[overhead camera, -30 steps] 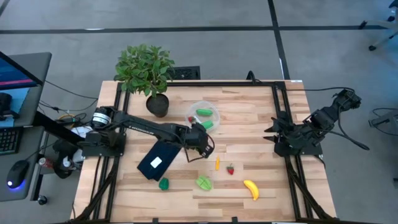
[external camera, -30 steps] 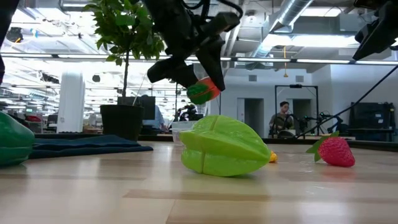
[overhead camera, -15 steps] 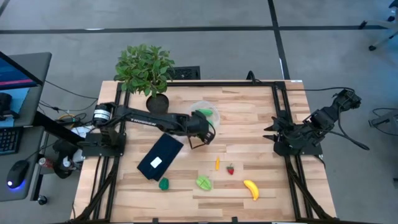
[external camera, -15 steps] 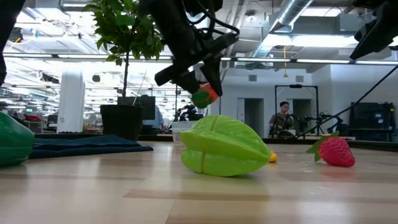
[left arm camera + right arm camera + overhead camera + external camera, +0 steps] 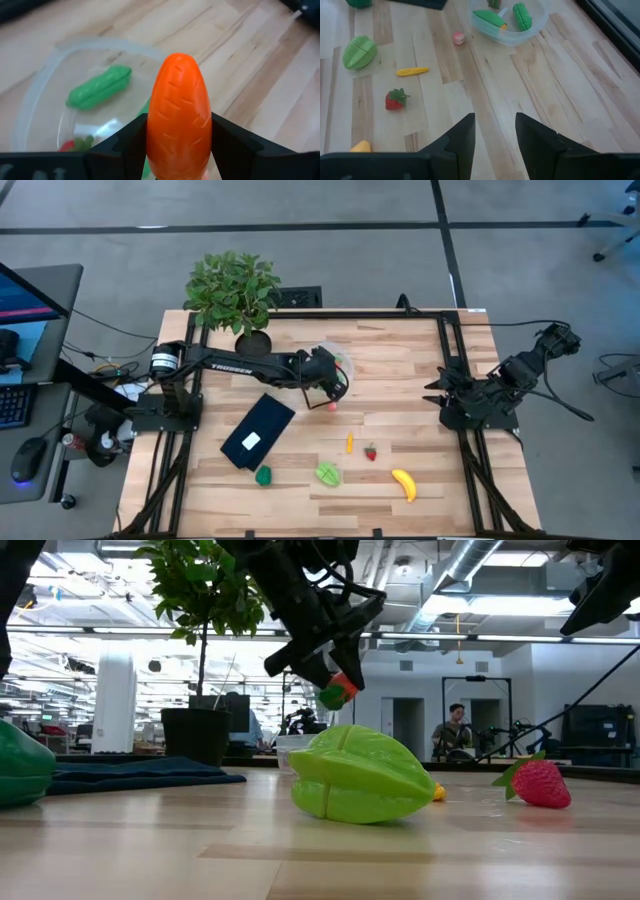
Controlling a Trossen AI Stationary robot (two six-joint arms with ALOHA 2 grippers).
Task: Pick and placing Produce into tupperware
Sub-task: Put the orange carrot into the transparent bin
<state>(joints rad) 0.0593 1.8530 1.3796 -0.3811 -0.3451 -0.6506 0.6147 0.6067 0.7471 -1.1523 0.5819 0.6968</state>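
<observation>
An orange carrot [image 5: 179,112] with a green end [image 5: 329,698] hangs in my left gripper [image 5: 328,377], which is shut on it above the round clear tupperware [image 5: 340,360]. Green pieces [image 5: 100,87] and a red one lie inside the tupperware [image 5: 45,85]. On the table lie a yellow piece [image 5: 349,443], a strawberry [image 5: 371,451], a green starfruit [image 5: 327,474], a banana [image 5: 403,484] and a green piece [image 5: 263,475]. My right gripper [image 5: 494,132] waits open at the table's right side, nothing between its fingers. My left gripper pinches the carrot's two long sides [image 5: 152,135] between its two fingers [image 5: 227,142]. The fingers slant down from the table's left. The carrot's rounded orange end [image 5: 179,65] sticks out past the fingertips. It is tilted and clear of the table, above the tupperware's near rim.
A dark flat rectangle with a white label [image 5: 257,432] lies left of centre. A potted plant [image 5: 238,300] stands at the far left. A small pink piece [image 5: 331,406] lies just near of the tupperware. Bare wood stretches between the tupperware and my right arm.
My left gripper has swung toward the table's far edge with the carrot, from beside the dark rectangle's corner to above the tupperware. It has rolled a little, and the carrot has stayed clear of the table.
</observation>
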